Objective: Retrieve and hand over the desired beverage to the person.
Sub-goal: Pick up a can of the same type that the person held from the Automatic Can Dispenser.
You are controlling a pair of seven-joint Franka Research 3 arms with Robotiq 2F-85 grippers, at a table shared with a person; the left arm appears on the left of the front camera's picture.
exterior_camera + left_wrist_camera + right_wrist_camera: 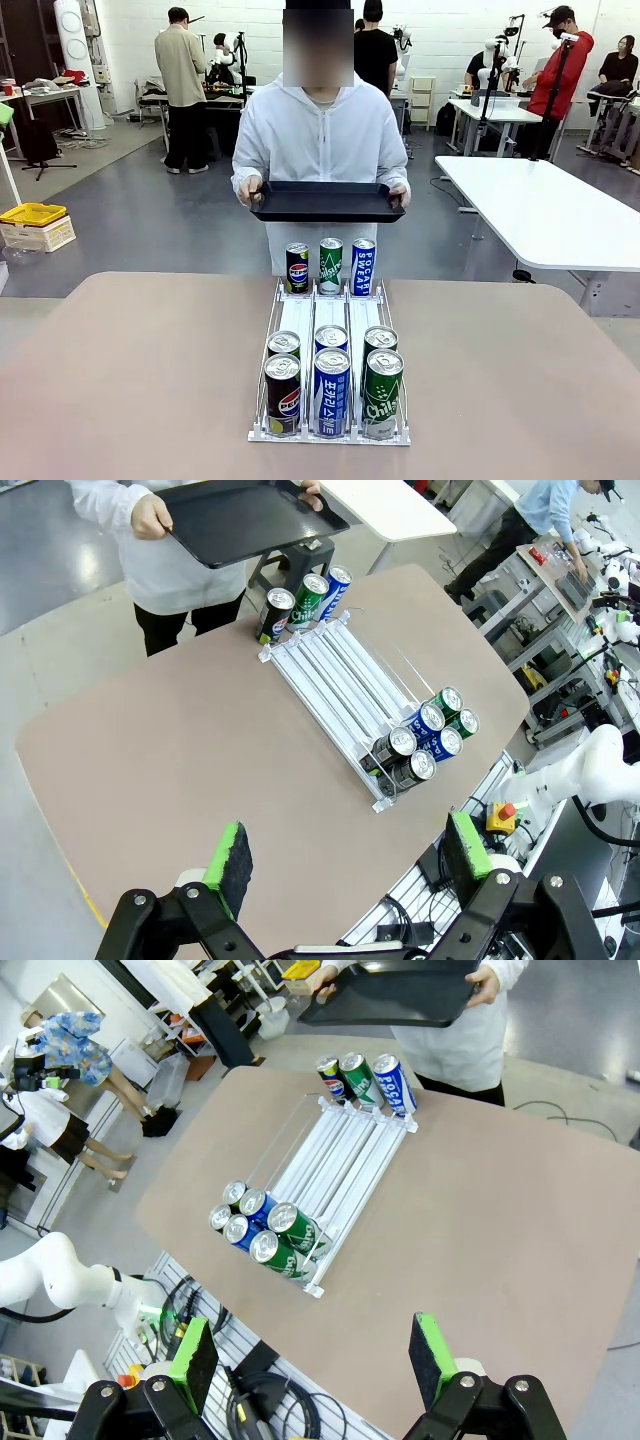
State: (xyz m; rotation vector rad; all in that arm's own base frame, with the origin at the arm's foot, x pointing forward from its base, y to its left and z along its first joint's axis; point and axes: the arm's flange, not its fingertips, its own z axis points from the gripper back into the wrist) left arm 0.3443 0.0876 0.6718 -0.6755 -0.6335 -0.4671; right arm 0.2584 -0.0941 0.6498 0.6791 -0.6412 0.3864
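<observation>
Black left tool (348, 846), green pads (228, 856), person (320, 135) in white hooded zip jacket

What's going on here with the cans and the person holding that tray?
A person stands at the far side of the table, holding a black tray in both hands. A white rack on the table has three cans at its far end and six cans at its near end. The left gripper and right gripper are open, hold nothing and are well short of the cans. No can has been picked up yet.
</observation>
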